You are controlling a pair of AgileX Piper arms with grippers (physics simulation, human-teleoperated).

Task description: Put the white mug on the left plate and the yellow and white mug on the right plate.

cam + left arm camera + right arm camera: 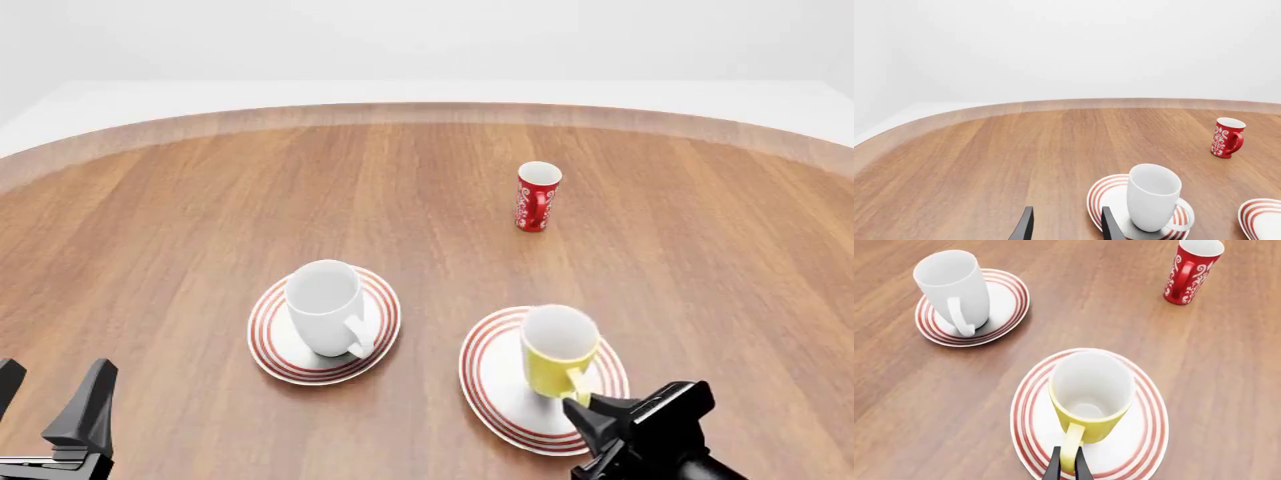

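Note:
The white mug [324,300] stands upright on the left plate [274,352], its handle toward the front right. It also shows in the left wrist view [1153,197] and the right wrist view [951,282]. The yellow and white mug [558,350] stands upright on the right plate [483,390]. My right gripper [1067,466] is closed on the yellow mug's handle [1069,447], one finger on each side; in the front view it [590,410] is at the plate's near edge. My left gripper [56,372] is open and empty at the front left, well away from the white mug.
A slim red mug with white markings [537,197] stands alone farther back, right of centre. The table's curved far edge [427,112] runs across the back. Bare wood lies between the left gripper [1067,212] and the left plate [1097,195].

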